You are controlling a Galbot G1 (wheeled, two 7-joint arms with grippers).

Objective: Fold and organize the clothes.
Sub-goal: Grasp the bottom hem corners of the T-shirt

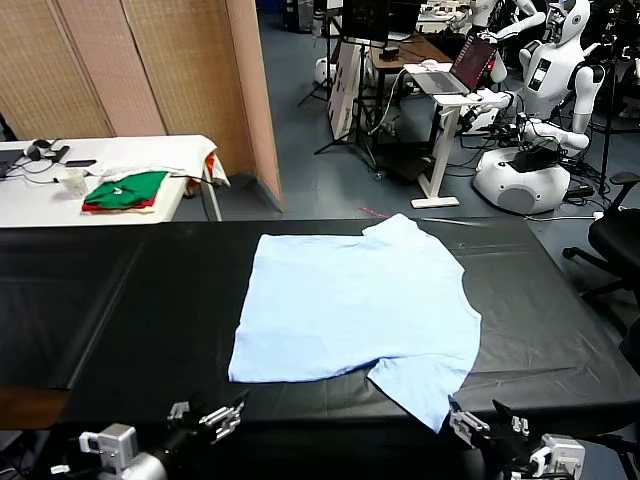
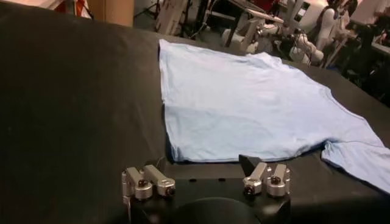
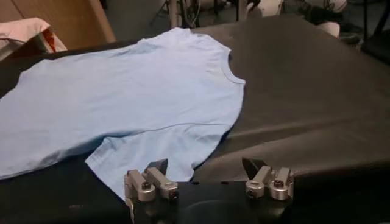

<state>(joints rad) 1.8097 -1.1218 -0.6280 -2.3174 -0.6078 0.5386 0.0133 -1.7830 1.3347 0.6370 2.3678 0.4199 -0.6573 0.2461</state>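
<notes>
Pale-blue T-shirt (image 1: 355,305) lies flat on the black table (image 1: 120,300), collar toward the robot's right. Right gripper (image 1: 490,425), jaws wide, sits just beside the near sleeve; left gripper (image 1: 205,418), also wide, sits off the hem corner.

Robotics lab: white humanoid robots (image 1: 560,60) behind the black counter (image 1: 150,300), laptop (image 1: 470,62) on stand beside them, cables, tripods nearby.

Bare black table (image 1: 120,300) left and right of flat T-shirt (image 1: 350,300), nothing standing in the way above it
</notes>
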